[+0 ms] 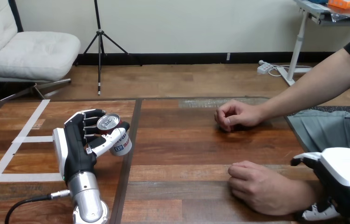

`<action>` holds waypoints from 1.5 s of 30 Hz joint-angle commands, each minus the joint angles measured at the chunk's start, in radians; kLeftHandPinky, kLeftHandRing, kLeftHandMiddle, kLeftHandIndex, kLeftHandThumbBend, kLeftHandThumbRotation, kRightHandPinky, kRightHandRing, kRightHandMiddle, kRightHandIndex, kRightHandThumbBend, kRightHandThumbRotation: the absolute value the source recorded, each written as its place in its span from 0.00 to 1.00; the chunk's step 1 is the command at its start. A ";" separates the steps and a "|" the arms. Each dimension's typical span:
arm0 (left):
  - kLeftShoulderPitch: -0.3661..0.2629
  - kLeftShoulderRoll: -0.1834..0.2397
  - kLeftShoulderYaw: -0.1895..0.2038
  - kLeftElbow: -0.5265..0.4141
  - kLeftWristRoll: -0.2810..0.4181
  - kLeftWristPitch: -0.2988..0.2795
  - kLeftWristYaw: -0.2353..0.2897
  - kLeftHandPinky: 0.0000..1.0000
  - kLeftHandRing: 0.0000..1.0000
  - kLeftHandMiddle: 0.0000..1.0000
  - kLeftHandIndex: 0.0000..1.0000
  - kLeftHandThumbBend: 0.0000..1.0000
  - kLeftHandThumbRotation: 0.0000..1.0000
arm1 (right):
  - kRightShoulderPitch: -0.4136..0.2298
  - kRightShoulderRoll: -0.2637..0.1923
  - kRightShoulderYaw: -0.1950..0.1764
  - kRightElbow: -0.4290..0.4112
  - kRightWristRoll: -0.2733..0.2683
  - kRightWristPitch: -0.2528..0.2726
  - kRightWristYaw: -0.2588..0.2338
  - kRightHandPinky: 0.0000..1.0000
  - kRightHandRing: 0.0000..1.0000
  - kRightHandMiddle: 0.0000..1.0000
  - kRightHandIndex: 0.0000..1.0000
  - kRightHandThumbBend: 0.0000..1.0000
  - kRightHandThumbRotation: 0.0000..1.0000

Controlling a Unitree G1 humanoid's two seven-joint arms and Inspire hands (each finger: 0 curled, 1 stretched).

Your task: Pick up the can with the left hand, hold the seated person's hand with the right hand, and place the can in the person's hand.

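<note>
The left hand [77, 144] has its fingers [91, 122] curled round the can [115, 135], with the thumb crossing the can's near side, so the can is clasped between thumb and fingers. The can is tilted, its silver top turned up and away from the palm, and it sits over the left half of the tabletop [187, 154], just beside the dark seam [130, 158] that runs across the boards. Whether its lower end clears the wood cannot be told. The right hand [345, 179] is at the lower right, beside the person's near wrist, not gripping it. The person's near hand [259, 186] lies palm down on the tabletop, fingers bent loosely. The person's far hand [236, 115] rests further back, loosely fisted, well apart from the can. White tape lines [17, 140] mark the left of the wooden tabletop.
</note>
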 commanded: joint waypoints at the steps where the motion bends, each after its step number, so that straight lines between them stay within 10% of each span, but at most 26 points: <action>1: -0.085 0.004 -0.002 -0.058 0.006 -0.028 -0.003 0.44 0.51 0.54 0.53 0.64 0.00 | -0.100 -0.026 0.035 0.047 -0.007 -0.008 -0.024 0.82 0.84 0.85 0.80 0.79 0.06; 45: -0.076 0.009 0.005 -0.072 0.001 -0.039 -0.011 0.44 0.51 0.54 0.53 0.65 0.00 | -0.247 -0.079 0.179 0.311 -0.027 -0.018 -0.055 0.85 0.86 0.87 0.82 0.76 0.10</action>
